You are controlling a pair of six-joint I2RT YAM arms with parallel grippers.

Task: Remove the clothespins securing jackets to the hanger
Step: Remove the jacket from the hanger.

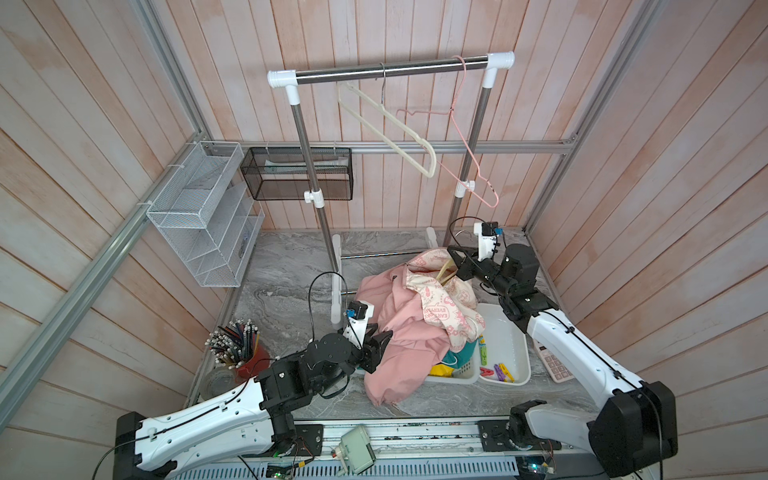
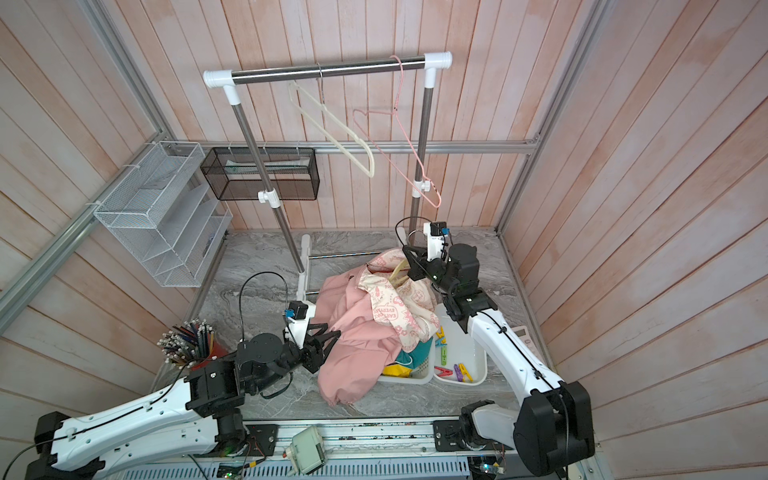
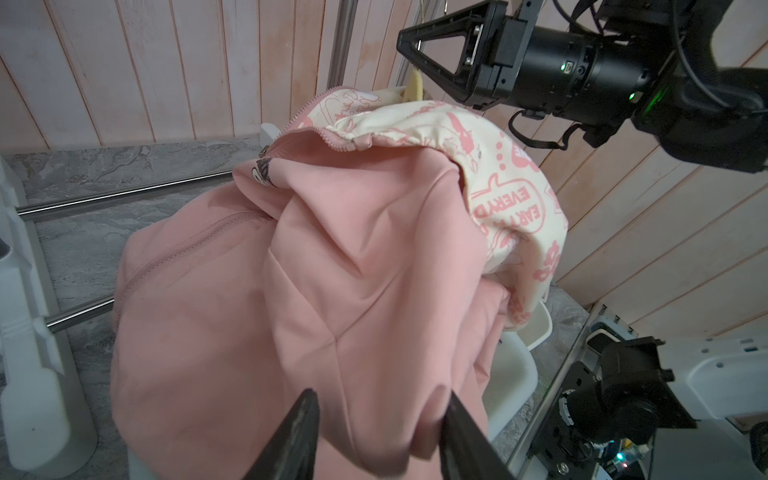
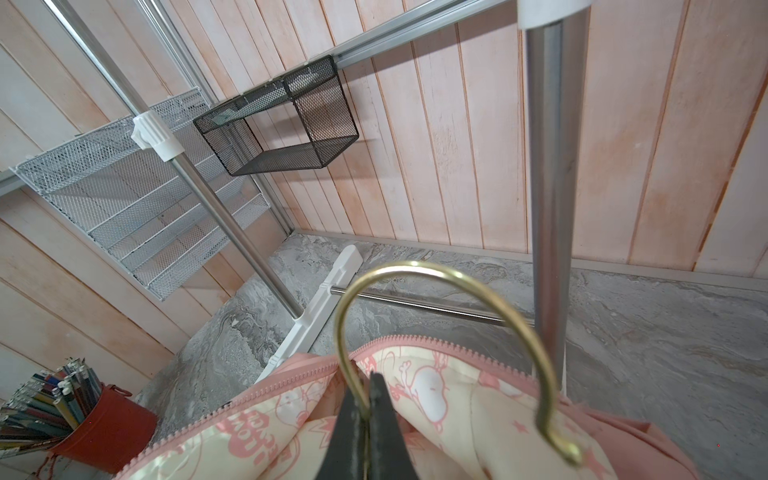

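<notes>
Clothespins (image 1: 496,370): green, red, purple and yellow ones lie loose in the white tray (image 1: 513,332), well apart from both pairs of jaws. None shows on the cloth near either pair.
Pink jacket (image 3: 332,291): on the hanger, draped from the right jaws down to the left jaws, with the cream lining turned out at the collar.
Hanger hook (image 4: 411,269): brass wire, its shank pinched between the right jaws.
Right gripper (image 4: 368,388): clamped tight on the hook's shank, bearing hanger and jacket.
Left gripper (image 3: 380,395): jaws part-way apart, a fold of pink cloth lying loose between them, nothing gripped.
Step, judged: hunting for any pin on this jacket.
Handling advice: clamp the right jaws firmly so the hanger cannot swing. Draw the left jaws clear of the fold and search the shoulders just under the right jaws. Pinch a pin by its tail ends, never the cloth, then pull straight off.
Risk: snagged fabric could drag the jacket off the hanger.
Writing, lining: pink speech bubble reads "EVERYD…" over "EAR…", the remainder folded under.
Writing, outer shell: small dark badge beside the zip, unreadable.
Other stock: teal jacket (image 1: 459,351) and yellow jacket (image 1: 441,370) in the basket (image 1: 457,377) beneath the pink one. No lettering shows.
</notes>
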